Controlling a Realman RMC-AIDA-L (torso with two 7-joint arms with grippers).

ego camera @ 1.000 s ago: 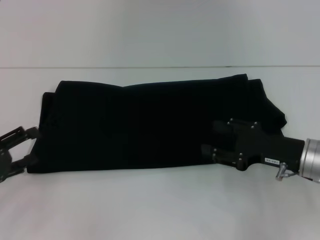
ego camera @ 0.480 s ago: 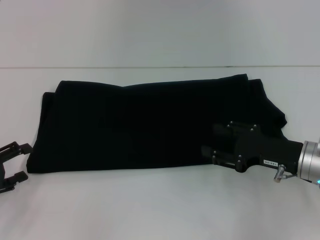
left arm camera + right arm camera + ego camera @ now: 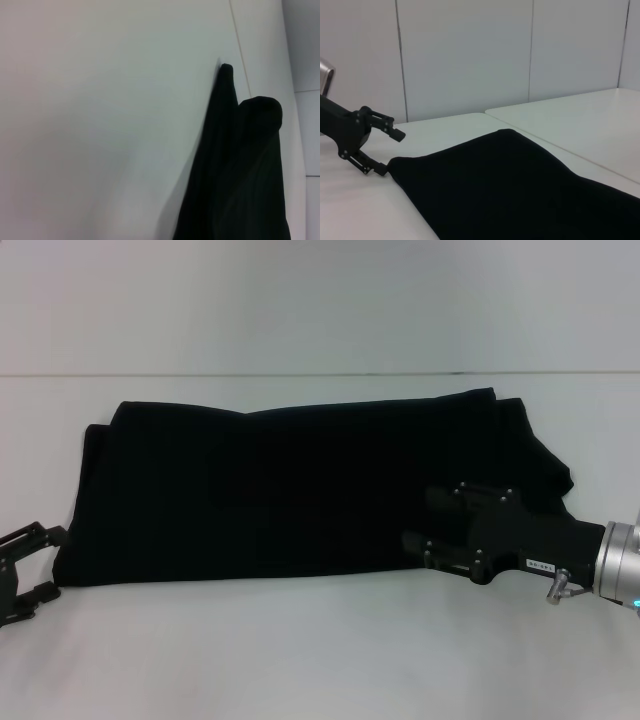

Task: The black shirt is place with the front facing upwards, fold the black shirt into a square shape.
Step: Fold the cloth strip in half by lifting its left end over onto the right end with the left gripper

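Observation:
The black shirt [image 3: 300, 480] lies on the white table [image 3: 300, 660] folded into a long band running left to right; no lettering shows. My left gripper [image 3: 55, 562] is open, low at the table's left, just off the shirt's near left corner with nothing between its fingers. The right wrist view shows the same left gripper [image 3: 391, 153] open beside the shirt [image 3: 520, 185]. My right gripper [image 3: 420, 518] hovers over the shirt's near right part, its fingers spread. The left wrist view shows only the shirt's edge [image 3: 240, 165] on the table.
A seam in the table [image 3: 300, 374] runs behind the shirt. White wall panels [image 3: 470, 55] stand beyond the table. Bare tabletop lies in front of the shirt and at both ends.
My left gripper has drawn back from the shirt's left edge, down and to the left, then crept slightly back toward the corner. The right gripper has barely shifted.

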